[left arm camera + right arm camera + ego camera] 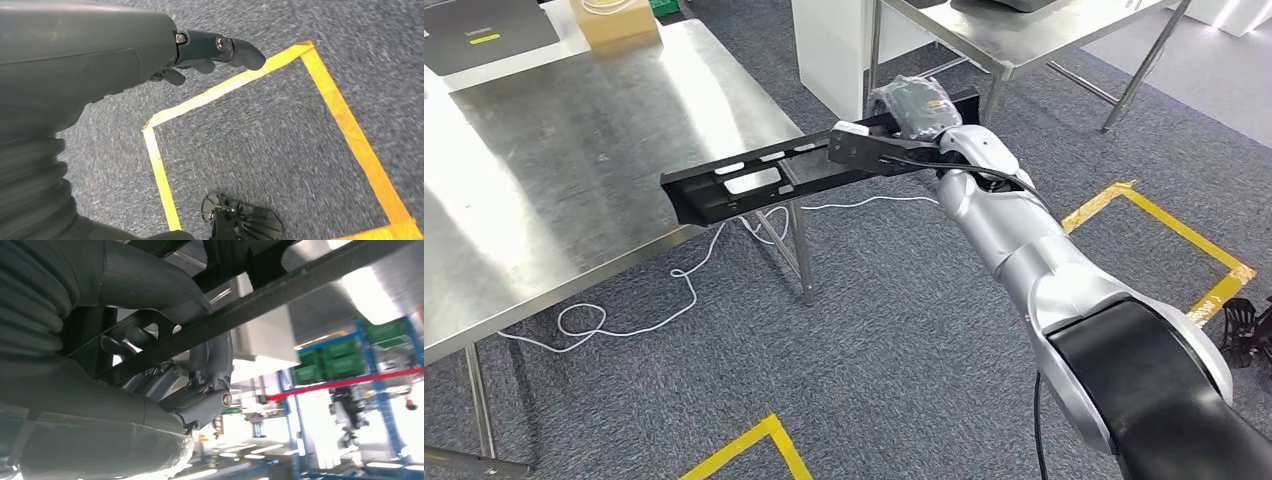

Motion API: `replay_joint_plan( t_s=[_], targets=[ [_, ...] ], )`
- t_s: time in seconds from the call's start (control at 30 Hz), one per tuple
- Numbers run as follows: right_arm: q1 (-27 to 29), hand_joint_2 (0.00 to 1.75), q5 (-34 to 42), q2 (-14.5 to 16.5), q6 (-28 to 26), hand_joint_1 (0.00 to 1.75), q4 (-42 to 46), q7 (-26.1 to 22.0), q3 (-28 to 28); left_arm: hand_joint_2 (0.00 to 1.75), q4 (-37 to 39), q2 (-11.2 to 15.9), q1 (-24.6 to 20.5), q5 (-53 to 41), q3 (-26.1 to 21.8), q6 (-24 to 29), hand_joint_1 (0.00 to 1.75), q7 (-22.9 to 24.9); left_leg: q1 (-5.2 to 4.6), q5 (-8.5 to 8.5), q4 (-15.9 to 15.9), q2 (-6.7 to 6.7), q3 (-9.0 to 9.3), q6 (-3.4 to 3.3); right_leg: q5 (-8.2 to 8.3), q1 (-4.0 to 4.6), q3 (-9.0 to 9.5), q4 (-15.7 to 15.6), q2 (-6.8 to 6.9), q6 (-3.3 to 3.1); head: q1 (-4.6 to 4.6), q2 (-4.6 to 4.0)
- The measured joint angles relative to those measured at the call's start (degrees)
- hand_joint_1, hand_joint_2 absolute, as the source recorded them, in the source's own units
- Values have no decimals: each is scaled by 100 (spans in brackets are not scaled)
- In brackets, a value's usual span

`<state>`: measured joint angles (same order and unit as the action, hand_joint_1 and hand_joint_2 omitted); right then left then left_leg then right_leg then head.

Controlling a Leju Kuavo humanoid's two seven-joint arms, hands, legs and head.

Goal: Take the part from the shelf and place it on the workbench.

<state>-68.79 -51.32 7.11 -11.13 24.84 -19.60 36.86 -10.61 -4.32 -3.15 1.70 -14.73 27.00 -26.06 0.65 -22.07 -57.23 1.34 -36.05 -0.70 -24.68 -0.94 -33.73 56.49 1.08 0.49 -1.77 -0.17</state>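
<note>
Long black part sits mid-frame in head view, held up over the near edge of the steel workbench, far end above the tabletop, not resting on it as far as I can tell. Right hand grips the part's near end, upper centre; right wrist view has its fingers wrapped round the part's dark bar. Left hand hangs over grey carpet w/ fingers apart, holding nothing.

Containers: cardboard box at top left on the bench, contents not readable. Green bins on a blue rack in the right wrist view, blurry.

Around: white cable snakes on the floor under the bench; yellow tape marks at right; second steel table top right.
</note>
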Motion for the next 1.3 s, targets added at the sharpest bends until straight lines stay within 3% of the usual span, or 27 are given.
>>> replay_joint_plan(
  t_s=[0.07, 0.17, 0.2, 0.23, 0.27, 0.33, 0.4, 0.43, 0.5, 0.57, 0.63, 0.7, 0.73, 0.77, 0.8, 0.87, 0.93, 1.07, 1.13, 1.23, 1.27, 1.3],
  targets=[
    [-11, 175, -23, 108, -1, 175, -4, -2, 43, 175, -1, -7, -1, 3, -5, 19, 0, 8, 10, 47, 86, -48, 64, -89, -117, 7, -82, 197, -1, 16, 15, 0],
    [-5, 175, -59, 218, 15, 175, -18, -5, 113, 175, -2, -12, -14, 9, -15, 41, 0, 19, 6, 73, 131, -155, 97, -161, -555, 5, -619, 1291, -50, -63, 34, 0],
    [12, 175, -73, 246, 30, 175, -25, -8, 137, 175, -2, -13, -15, 11, -20, 48, 0, 21, 3, 70, 130, -203, 96, -165, -644, 3, -795, 1610, -61, -64, 39, 0],
    [27, 175, -85, 272, 49, 175, -32, -11, 161, 175, -2, -15, -14, 15, -27, 55, 0, 22, 0, 69, 128, -250, 96, -165, -647, 3, -875, 1723, -70, -42, 45, 0],
    [35, 175, -98, 298, 67, 175, -37, -16, 185, 175, -2, -20, -8, 17, -36, 61, 0, 24, -2, 68, 126, -297, 99, -163, -564, 3, -846, 1611, -79, -6, 53, 0],
    [28, 175, -116, 350, 82, 175, -38, -26, 223, 175, -2, -33, 4, 20, -49, 65, 0, 26, -4, 61, 117, -367, 104, -148, -241, 1, -496, 833, -114, 58, 62, 0],
    [8, 175, -128, 405, 86, 175, -38, -33, 246, 175, -2, -42, 6, 20, -54, 68, 0, 27, -27, 37, 76, -414, 80, -103, 10, -2, -160, 162, -176, 51, 63, 0],
    [2, 175, -133, 430, 88, 175, -38, -36, 256, 175, -2, -44, 6, 20, -54, 70, 0, 27, -29, 27, 59, -434, 65, -74, 59, 1, -95, 38, -193, 24, 58, 0],
    [-8, 175, -153, 488, 95, 175, -38, -40, 284, 175, -2, -43, 17, 20, -56, 74, 0, 27, -14, 15, 39, -464, 46, -10, 98, -8, -79, -2, -176, -47, 50, 0],
    [-20, 175, -184, 537, 98, 175, -34, -43, 315, 175, -2, -39, 36, 20, -63, 74, 0, 25, 3, -67, -65, -408, 6, 51, 114, -38, -59, -18, -153, -100, 35, 0],
    [-39, 175, -203, 584, 110, 175, -30, -42, 337, 175, -2, -41, 41, 20, -77, 74, 0, 16, 23, -384, -609, -267, -229, 118, 117, -55, -38, -26, -136, -143, -11, 0],
    [-66, 175, -203, 590, 168, 175, -31, -27, 351, 175, -2, -50, 35, 20, -91, 74, 0, -8, 51, -731, -1407, -174, -614, 172, 106, -40, -29, -24, -112, -170, -36, 0],
    [-81, 175, -195, 578, 208, 175, -32, -16, 356, 175, -2, -54, 36, 20, -97, 73, 0, -27, 60, -781, -1631, -161, -735, 184, 102, -34, -26, -23, -97, -174, -37, 0],
    [-107, 175, -178, 557, 252, 175, -33, -8, 360, 175, -2, -58, 39, 17, -101, 70, 0, -46, 65, -715, -1628, -152, -746, 187, 98, -30, -22, -22, -82, -176, -37, 0],
    [-148, 175, -159, 531, 288, 175, -33, -3, 361, 175, -2, -60, 41, 14, -104, 66, 0, -61, 69, -549, -1386, -141, -635, 179, 96, -30, -17, -21, -70, -174, -38, 0],
    [-268, 175, -119, 466, 345, 175, -34, -2, 359, 175, -2, -61, 38, 2, -107, 44, 0, -72, 57, -176, -568, -57, -216, 140, 86, -20, 0, -22, -51, -161, -37, 0],
    [-393, 175, -96, 381, 386, 175, -40, -20, 357, 175, -2, -68, 26, -13, -108, 16, 0, -66, 17, -43, -79, 6, 32, 76, 71, 16, 2, -23, -26, -124, -33, 0],
    [-494, 175, -88, 249, 405, 175, -56, -56, 356, 175, -2, -104, 15, -42, -108, -2, 0, -47, -15, -18, 47, -75, 93, -84, 14, 49, -25, 22, 17, -3, -16, 0],
    [-522, 175, -84, 188, 405, 175, -63, -73, 355, 175, -2, -127, 7, -44, -108, -4, 0, -44, -7, 28, 110, -113, 134, -163, -196, 53, -243, 464, -23, -18, 5, 0],
    [-490, 175, -82, 110, 398, 175, -91, -90, 357, 175, -2, -142, -6, -49, -108, -11, 0, -44, -27, 29, 111, -210, 131, -202, -602, 37, -829, 1618, -69, -55, 21, 0],
    [-466, 175, -84, 90, 393, 175, -102, -91, 357, 175, -2, -148, -6, -52, -108, -13, 0, -44, -29, 28, 110, -250, 131, -203, -608, 38, -906, 1737, -78, -29, 26, 0],
    [-450, 175, -86, 71, 388, 175, -108, -91, 357, 175, -2, -155, -4, -58, -108, -14, 0, -45, -33, 28, 109, -292, 134, -203, -517, 38, -852, 1590, -87, 9, 32, 0]
  ],
)
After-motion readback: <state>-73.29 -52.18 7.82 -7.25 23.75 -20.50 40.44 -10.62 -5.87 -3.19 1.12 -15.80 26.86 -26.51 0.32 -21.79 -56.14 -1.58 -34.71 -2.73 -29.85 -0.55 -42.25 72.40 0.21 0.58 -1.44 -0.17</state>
